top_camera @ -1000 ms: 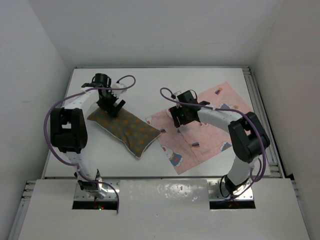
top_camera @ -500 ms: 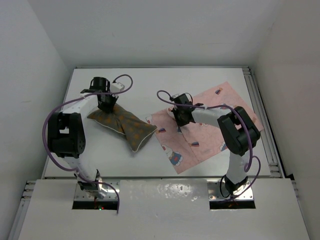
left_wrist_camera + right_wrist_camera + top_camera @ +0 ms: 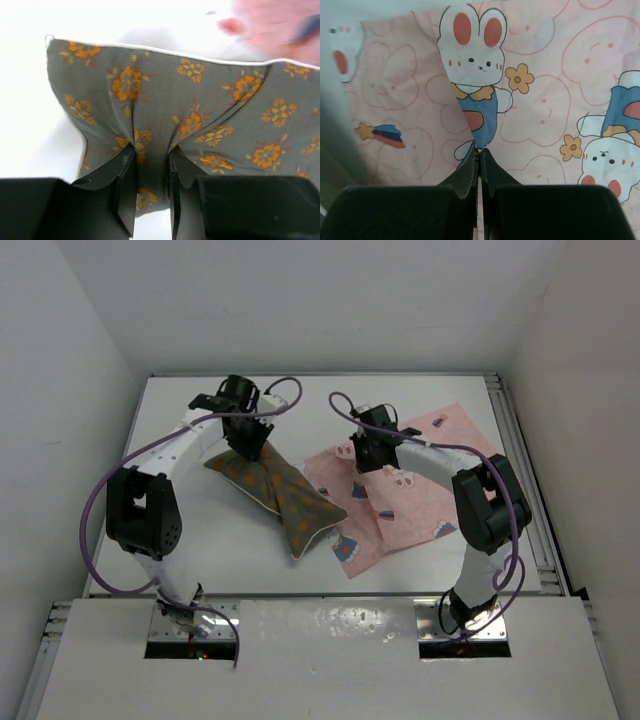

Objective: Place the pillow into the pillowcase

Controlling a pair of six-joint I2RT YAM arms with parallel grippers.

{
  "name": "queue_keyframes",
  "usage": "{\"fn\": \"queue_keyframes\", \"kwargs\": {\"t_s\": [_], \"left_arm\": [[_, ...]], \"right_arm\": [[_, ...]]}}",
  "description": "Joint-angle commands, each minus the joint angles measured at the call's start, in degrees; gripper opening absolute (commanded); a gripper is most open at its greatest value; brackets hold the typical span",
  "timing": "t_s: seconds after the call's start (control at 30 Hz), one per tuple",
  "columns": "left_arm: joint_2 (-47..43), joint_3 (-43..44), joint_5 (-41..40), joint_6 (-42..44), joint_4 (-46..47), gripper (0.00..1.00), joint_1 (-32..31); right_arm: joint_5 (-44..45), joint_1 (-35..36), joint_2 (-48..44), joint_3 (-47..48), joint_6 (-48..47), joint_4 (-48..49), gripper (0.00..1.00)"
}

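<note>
The pillow (image 3: 285,495), dark brown with orange flowers, lies slanted at the table's middle, its lower corner resting on the pillowcase's left edge. My left gripper (image 3: 243,437) is shut on a bunched fold at the pillow's far end (image 3: 150,125). The pillowcase (image 3: 420,490), pink with white bunnies, spreads to the right. My right gripper (image 3: 366,452) is shut on a pinched fold of its top layer (image 3: 480,115) near the left end, lifting the cloth into a ridge.
White walls close in the table on three sides. A metal rail (image 3: 525,470) runs along the table's right edge. Purple cables (image 3: 100,500) loop from both arms.
Both grippers closed, the left on the pillow, the right on the pillowcase. The left arm dragged the pillow right toward the pillowcase, and the right gripper pulled the pink cloth up and back.
</note>
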Motion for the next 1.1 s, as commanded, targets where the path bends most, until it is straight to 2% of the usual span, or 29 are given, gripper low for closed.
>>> {"fn": "queue_keyframes", "kwargs": {"t_s": [0.0, 0.2, 0.27, 0.33, 0.43, 0.6, 0.7, 0.77, 0.8, 0.87, 0.9, 0.93, 0.97, 1.0, 1.07], "left_arm": [[-2.94, 3.33, 5.86, -8.47, -2.06, 0.0, -3.15], [-0.92, 5.08, 10.44, -22.26, 7.34, 0.0, -3.68], [-0.83, 5.62, 7.21, -29.02, 10.94, 0.0, -4.12], [-0.21, 4.83, -0.52, -32.81, 11.48, 0.0, -4.56], [0.67, 3.69, -10.63, -33.44, 10.08, 0.0, -5.7], [1.2, 2.98, -16.44, -35.46, 5.69, 0.0, -8.95], [0.59, 2.54, -19.17, -39.67, 3.75, 0.0, -9.49], [-0.64, 1.14, -19.09, -43.62, 4.53, 0.0, -8.96], [-2.22, -0.43, -16.39, -44.94, 4.63, 0.0, -8.0], [-3.11, -0.71, -10.68, -43.47, 6.21, 0.42, -7.2], [-2.85, -0.28, -9.52, -42.68, 6.21, 0.58, -7.11], [-2.76, 1.9, -5.68, -38.15, 6.38, 0.95, -6.85], [-2.76, 1.93, -4.34, -38.1, 6.38, 0.95, -6.85], [-2.76, 3.14, -2.93, -35.49, 6.3, 1.0, -6.94], [-3.37, 6.57, 2.06, -22.86, 7.35, 1.0, -8.33]], "right_arm": [[-7.33, -3.19, -2.86, 4.52, 4.4, -1.15, 0.0], [-10.25, -3.73, -4.26, 5.4, 5.03, -2.21, 0.0], [-10.26, -3.82, -4.87, 5.4, 5.21, -3.0, 0.0], [-9.38, -3.91, -5.58, 5.84, 5.64, -4.05, 0.0], [-9.03, -4.26, -6.9, 6.89, 6.61, -5.28, 0.0], [-5.87, -3.73, -8.39, 10.23, 8.45, -7.57, 0.0], [-3.57, -3.38, -9.53, 10.76, 11.0, -9.15, 0.0], [-2.61, -3.21, -10.32, 10.68, 11.88, -8.54, 0.0], [-3.04, -3.03, -10.59, 10.07, 12.06, -7.41, 0.0], [-4.35, -2.24, -10.68, 9.45, 12.24, -6.52, 0.0], [-4.71, -1.98, -10.5, 9.1, 12.24, -6.25, 0.0], [-4.8, -1.71, -10.07, 8.83, 12.5, -6.17, 0.0], [-4.81, -1.8, -9.8, 8.83, 12.68, -6.16, 0.0], [-5.15, -1.8, -9.71, 8.22, 12.76, -6.08, 0.0], [-6.47, -2.06, -9.71, 7.6, 13.11, -4.76, 0.0]]}}
